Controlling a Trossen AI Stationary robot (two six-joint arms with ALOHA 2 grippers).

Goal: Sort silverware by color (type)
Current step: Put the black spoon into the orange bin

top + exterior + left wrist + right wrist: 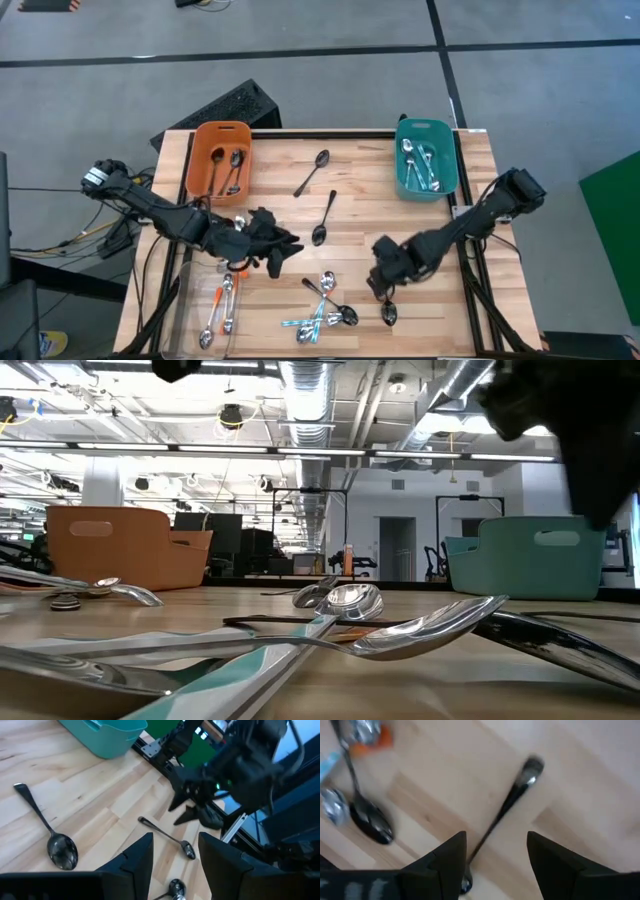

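Note:
Spoons lie scattered on the wooden table [360, 200]. Two dark spoons [312, 172] [323, 218] rest flat mid-table, and a mixed heap [325, 305] with light-blue handles lies near the near edge. My right gripper [384, 283] is open, low over a dark spoon [389, 313]. In the right wrist view that spoon [512, 800] runs between the fingers, which stand on either side without touching it. My left gripper [283, 245] is open above the table's middle left and holds nothing. Its wrist view shows its gripper [175, 857] and three dark spoons [60, 847] [170, 837].
An orange bin [220, 158] at the far left holds dark spoons. A teal bin [425, 165] at the far right holds light-blue spoons. A clear tray [200, 300] at the near left carries orange-handled spoons [222, 308]. A dark spoon lies between the two bins.

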